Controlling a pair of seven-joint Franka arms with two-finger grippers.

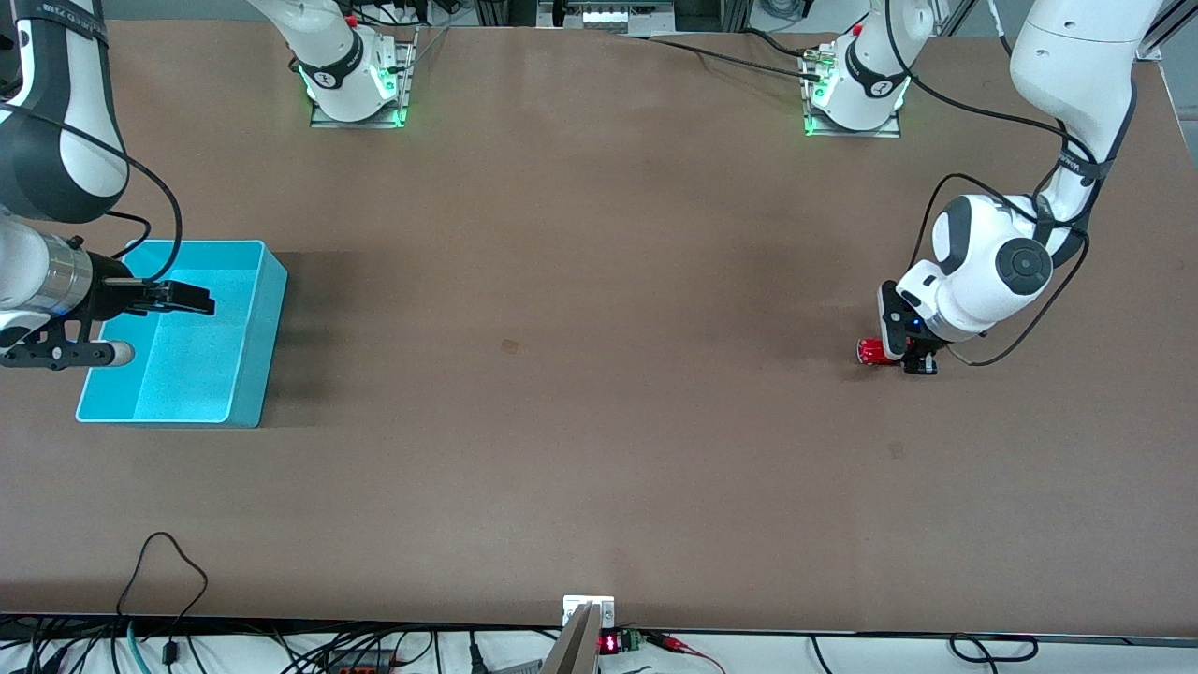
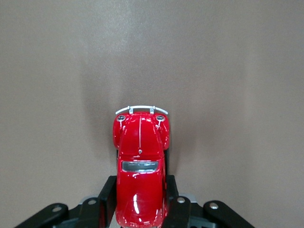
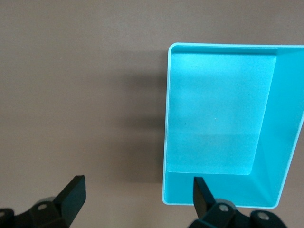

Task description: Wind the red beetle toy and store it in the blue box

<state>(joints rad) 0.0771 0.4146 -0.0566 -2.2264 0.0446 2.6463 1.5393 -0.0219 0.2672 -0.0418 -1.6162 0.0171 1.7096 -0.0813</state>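
Observation:
The red beetle toy point(image 1: 873, 351) is down at the table near the left arm's end. My left gripper point(image 1: 913, 360) is shut on it. In the left wrist view the toy point(image 2: 140, 156) points away from the wrist, with its silvery bumper ahead, and the black fingers point(image 2: 107, 197) press its rear sides. The blue box point(image 1: 239, 374) stands empty at the right arm's end. My right gripper point(image 1: 187, 301) hangs open above it. In the right wrist view this gripper point(image 3: 137, 190) has one finger over a corner of the box point(image 3: 285, 133) and the other over bare table.
The brown table point(image 1: 580, 374) stretches wide between the toy and the box. The arm bases point(image 1: 356, 84) stand along the edge farthest from the front camera. Cables and a small device point(image 1: 588, 613) lie at the edge nearest to it.

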